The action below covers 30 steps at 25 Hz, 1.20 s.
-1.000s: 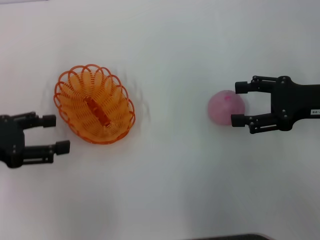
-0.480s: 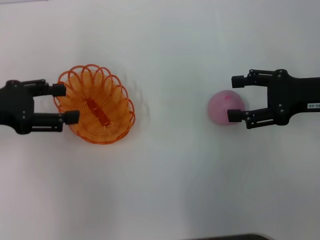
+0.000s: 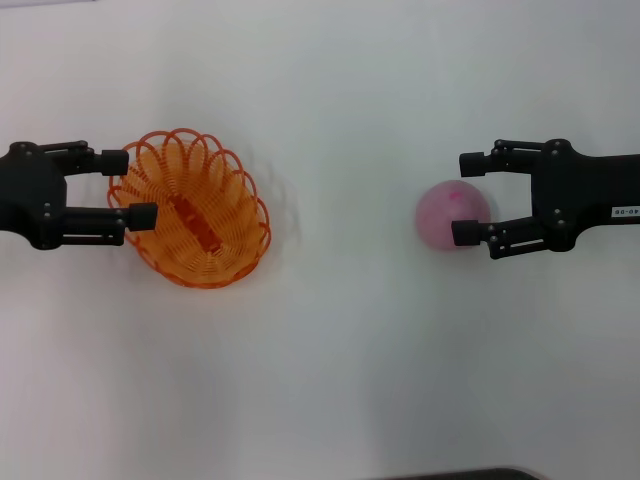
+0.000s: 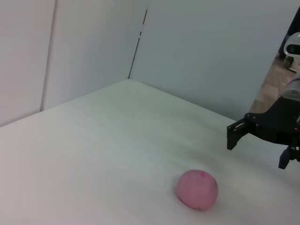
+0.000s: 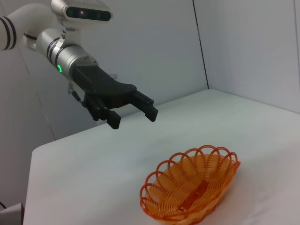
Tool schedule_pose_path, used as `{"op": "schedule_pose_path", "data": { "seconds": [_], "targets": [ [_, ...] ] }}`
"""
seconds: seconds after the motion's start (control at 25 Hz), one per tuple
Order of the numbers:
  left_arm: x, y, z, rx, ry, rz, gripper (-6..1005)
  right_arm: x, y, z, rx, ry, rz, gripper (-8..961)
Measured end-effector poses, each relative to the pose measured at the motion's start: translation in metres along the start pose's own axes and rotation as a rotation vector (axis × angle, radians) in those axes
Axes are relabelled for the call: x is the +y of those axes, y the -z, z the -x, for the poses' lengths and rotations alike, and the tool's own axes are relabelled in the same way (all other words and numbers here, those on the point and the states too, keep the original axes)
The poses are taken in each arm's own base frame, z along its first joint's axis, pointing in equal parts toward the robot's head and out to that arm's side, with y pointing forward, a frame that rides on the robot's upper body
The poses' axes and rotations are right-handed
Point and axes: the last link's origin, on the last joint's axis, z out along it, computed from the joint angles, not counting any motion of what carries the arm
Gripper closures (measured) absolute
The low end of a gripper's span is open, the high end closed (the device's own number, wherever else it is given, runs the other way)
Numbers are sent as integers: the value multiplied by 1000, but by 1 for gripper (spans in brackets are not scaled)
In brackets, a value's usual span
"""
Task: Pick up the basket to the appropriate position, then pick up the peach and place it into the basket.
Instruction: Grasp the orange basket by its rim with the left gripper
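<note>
Basket [image 3: 190,222] under left gripper [image 3: 128,188], raised per right wrist view, jaws open, peach [image 3: 453,215] below right gripper [image 3: 469,197] open jaws

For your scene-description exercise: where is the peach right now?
In the head view the peach lies on the white table on the robot's right side, just off the open right pincer, far from the basket on the left.

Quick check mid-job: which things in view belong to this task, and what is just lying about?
Part of the job:
- basket, by the open left gripper
- peach, by the open right gripper

Just lying about:
- nothing else on the white table
</note>
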Motion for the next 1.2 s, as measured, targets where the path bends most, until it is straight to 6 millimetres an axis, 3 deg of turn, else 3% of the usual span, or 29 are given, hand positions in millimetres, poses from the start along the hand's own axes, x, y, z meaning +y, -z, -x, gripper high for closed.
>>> {"op": "schedule_pose_path", "data": {
  "seconds": [0.52, 1.2],
  "targets": [
    [-17, -11, -7, -55, 71, -79, 148, 0, -2, 1, -2, 1, 5, 9],
    [-52, -43, -38, -279, 78, -239, 149, 2, -6, -1, -8, -2, 7, 9]
  ]
}}
